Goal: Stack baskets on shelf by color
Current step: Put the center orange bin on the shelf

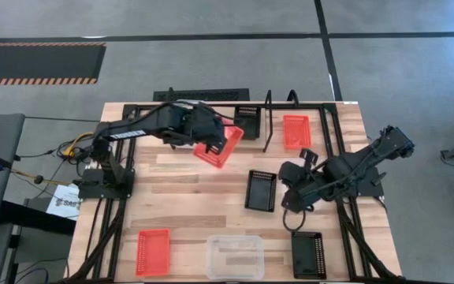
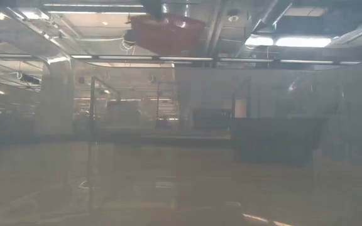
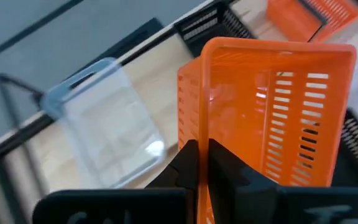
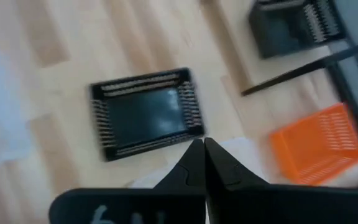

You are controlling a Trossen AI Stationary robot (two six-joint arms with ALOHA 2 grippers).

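My left gripper (image 3: 199, 163) is clenched on the wall of an orange basket (image 1: 218, 145), holding it tilted in the air over the back of the table (image 1: 187, 197).

My fingers (image 3: 185, 167) pinch the near wall of that basket, and it hangs just in front of the shelf (image 1: 290, 106), between a clear basket (image 3: 104, 134) lying on the shelf board and a black basket (image 1: 248, 117) also on the shelf. A second orange basket (image 1: 295, 131) sits on the table to the right of the shelf. My right gripper (image 4: 202, 155) is pressed closed on nothing, hovering beside a black basket (image 1: 261, 189) at mid-table. Along the front edge lie another orange basket (image 1: 153, 251), a clear one (image 1: 234, 257) and a black one (image 1: 309, 254).
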